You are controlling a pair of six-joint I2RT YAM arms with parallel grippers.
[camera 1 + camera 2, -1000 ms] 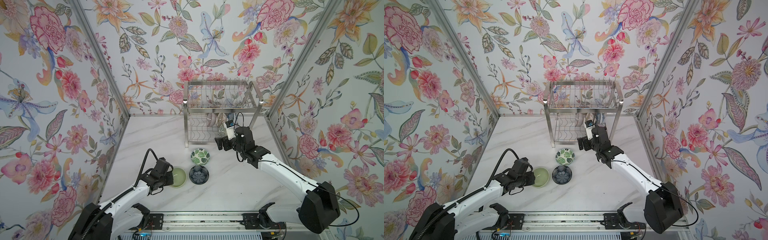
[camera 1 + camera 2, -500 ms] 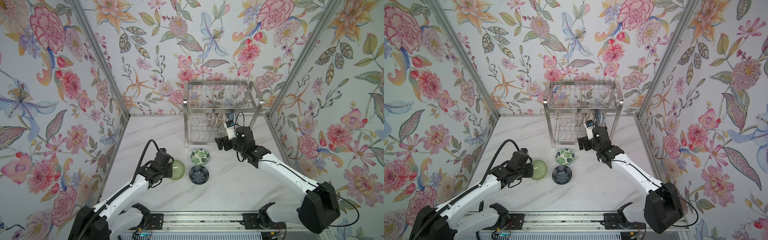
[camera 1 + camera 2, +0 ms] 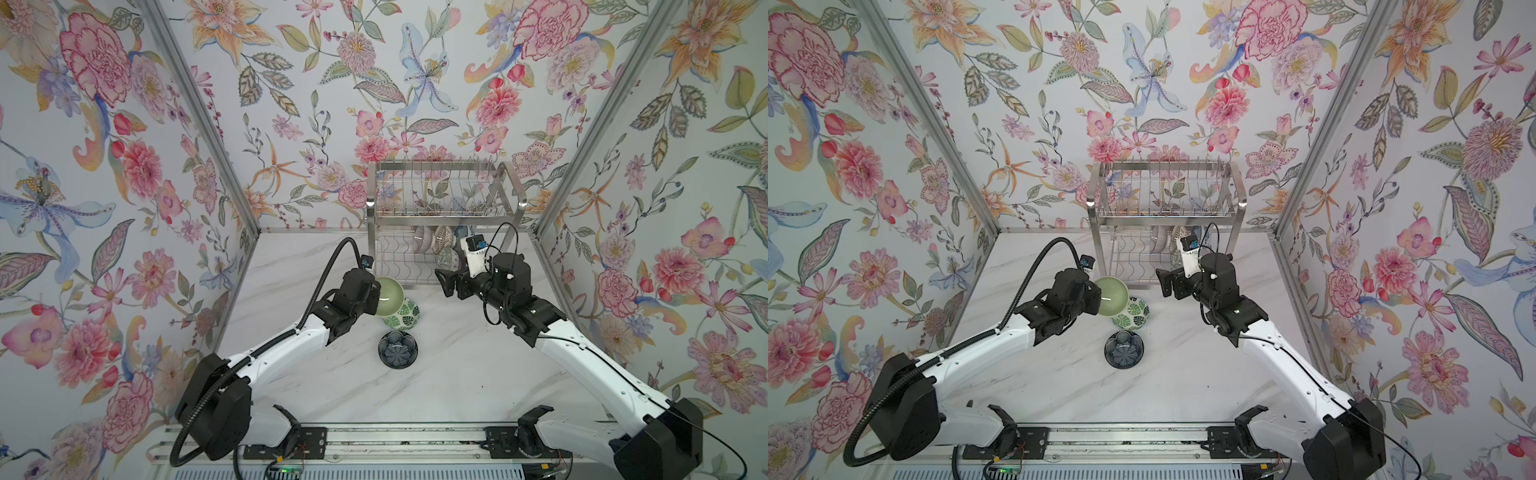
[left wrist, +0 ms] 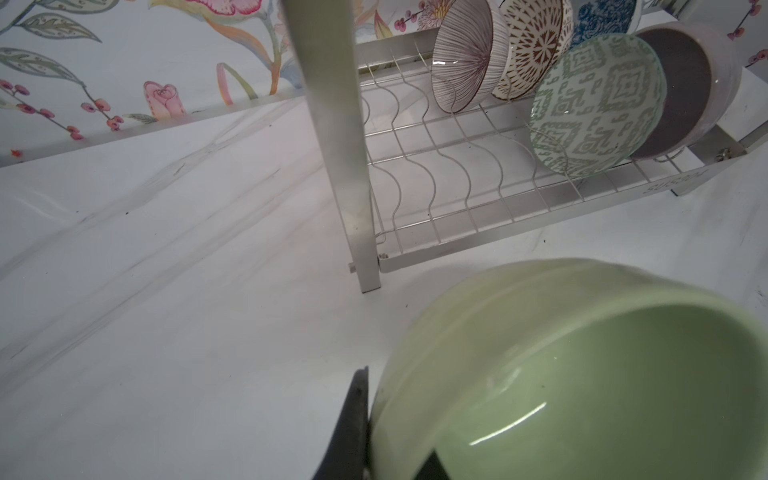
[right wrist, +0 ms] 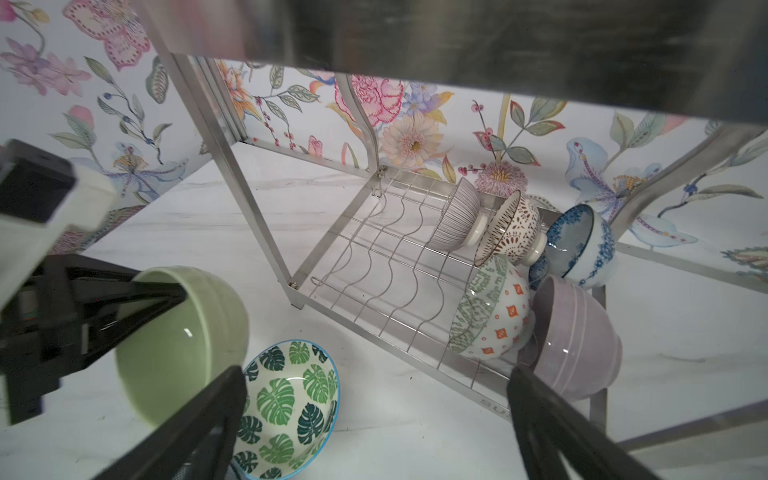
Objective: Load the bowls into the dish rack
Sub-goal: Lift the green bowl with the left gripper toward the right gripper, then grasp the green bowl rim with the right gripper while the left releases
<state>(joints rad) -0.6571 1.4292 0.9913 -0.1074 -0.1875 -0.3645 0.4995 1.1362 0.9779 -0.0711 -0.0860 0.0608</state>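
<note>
Bowls (image 4: 598, 104) are leaning, five together, on the lower shelf (image 4: 436, 174) of the dish rack (image 3: 440, 216), toward its right end. A leaf-patterned bowl (image 3: 402, 315) and a navy bowl (image 3: 397, 349) are sitting on the table (image 3: 457, 374). The left fingers (image 5: 124, 299) are clamping the rim of a tilted pale green bowl (image 3: 390, 294) near the rack's front left leg. The right fingers (image 5: 548, 424) are standing wide apart, holding nothing.

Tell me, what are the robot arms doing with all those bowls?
They are loading bowls into the dish rack. The left end effector grips the pale green bowl, tilted, above the table near the rack. The right end effector hangs open and empty by the rack's front. Five bowls already lean on its lower shelf; the leaf bowl and navy bowl sit on the table.
</note>
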